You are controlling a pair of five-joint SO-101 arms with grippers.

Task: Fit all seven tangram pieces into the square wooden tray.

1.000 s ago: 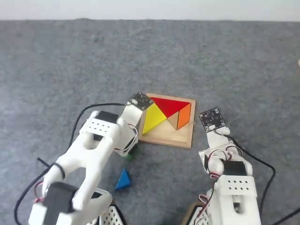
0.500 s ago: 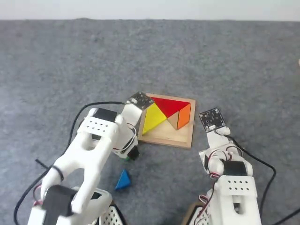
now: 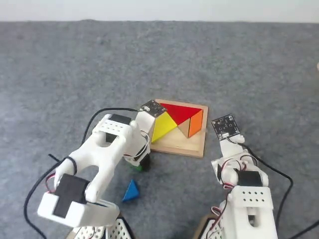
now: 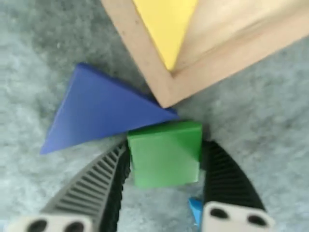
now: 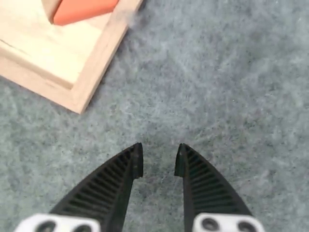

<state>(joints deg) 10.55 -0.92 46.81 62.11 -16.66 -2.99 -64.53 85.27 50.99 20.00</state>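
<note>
Over half done, I judge: yellow, red, orange and plain wood pieces are lying in the tray, the left gripper is open around the green square just outside its corner against a blue triangle, and the right gripper is hovering beside the tray, fingers slightly apart.

The left arm has barely moved, its end effector open around the green square.

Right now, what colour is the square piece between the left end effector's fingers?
Green; the square piece shows best in the left wrist view.
</note>
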